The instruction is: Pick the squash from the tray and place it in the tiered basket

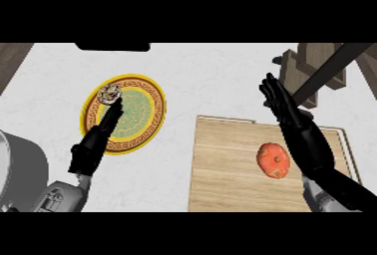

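Observation:
An orange squash (273, 160) lies on the wooden tray (221, 169) at the lower right of the head view. My right hand (283, 104) is stretched out with straight fingers past the tray's far edge, its forearm passing just right of the squash without holding it. Part of the wooden tiered basket (313, 64) shows at the upper right, beyond the right fingertips. My left hand (103, 129) lies over a yellow patterned plate, fingers straight and pointing toward a small round object (110, 92) on the plate's far side.
The yellow and green plate (140, 112) sits left of centre on the white counter (213, 74). A grey pot rim (18, 164) shows at the left edge. A dark item (112, 46) is at the top edge.

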Robot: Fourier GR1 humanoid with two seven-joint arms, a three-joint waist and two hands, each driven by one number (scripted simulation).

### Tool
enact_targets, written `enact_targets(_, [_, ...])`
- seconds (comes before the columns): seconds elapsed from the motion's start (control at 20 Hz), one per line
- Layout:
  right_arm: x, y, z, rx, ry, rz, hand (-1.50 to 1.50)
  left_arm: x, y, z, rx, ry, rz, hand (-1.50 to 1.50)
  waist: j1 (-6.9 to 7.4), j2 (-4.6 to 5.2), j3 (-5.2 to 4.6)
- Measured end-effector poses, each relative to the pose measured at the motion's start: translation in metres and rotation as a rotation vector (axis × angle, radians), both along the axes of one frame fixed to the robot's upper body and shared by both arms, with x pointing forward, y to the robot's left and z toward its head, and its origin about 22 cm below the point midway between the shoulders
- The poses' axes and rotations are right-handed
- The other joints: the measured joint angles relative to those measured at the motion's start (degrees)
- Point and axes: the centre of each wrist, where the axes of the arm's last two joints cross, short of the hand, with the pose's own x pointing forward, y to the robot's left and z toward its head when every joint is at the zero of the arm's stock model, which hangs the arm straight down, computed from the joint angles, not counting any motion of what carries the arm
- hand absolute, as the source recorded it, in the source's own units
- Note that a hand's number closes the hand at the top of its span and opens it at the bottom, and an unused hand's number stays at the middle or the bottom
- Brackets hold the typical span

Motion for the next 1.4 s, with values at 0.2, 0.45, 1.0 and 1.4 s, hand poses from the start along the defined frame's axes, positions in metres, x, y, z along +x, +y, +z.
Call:
enact_targets(0.2, [-0.003, -0.022, -0.018, 0.103, 0.099, -0.123, 1.5, 0.001, 0.025, 0.005, 0.061, -0.016, 0.1, 0.0, -1.27, -1.19, -0.11])
enact_targets(0.45, [-0.021, -0.075, -0.055, 0.184, 0.277, -0.539, -1.5, 0.004, 0.055, 0.015, 0.133, -0.041, 0.241, 0.0, -4.81, -1.69, 0.04])
enact_targets(1.0, [-0.116, -0.123, -0.046, -0.018, 0.541, -0.97, -1.5, 0.004, 0.065, 0.032, 0.17, -0.034, 0.301, 0.0, -3.33, -2.05, -0.39])
enact_targets(1.4, [-0.111, -0.125, 0.024, -0.408, 0.73, -0.785, -1.5, 0.009, 0.06, 0.038, 0.171, -0.038, 0.272, 0.0, -1.49, -1.67, -0.53])
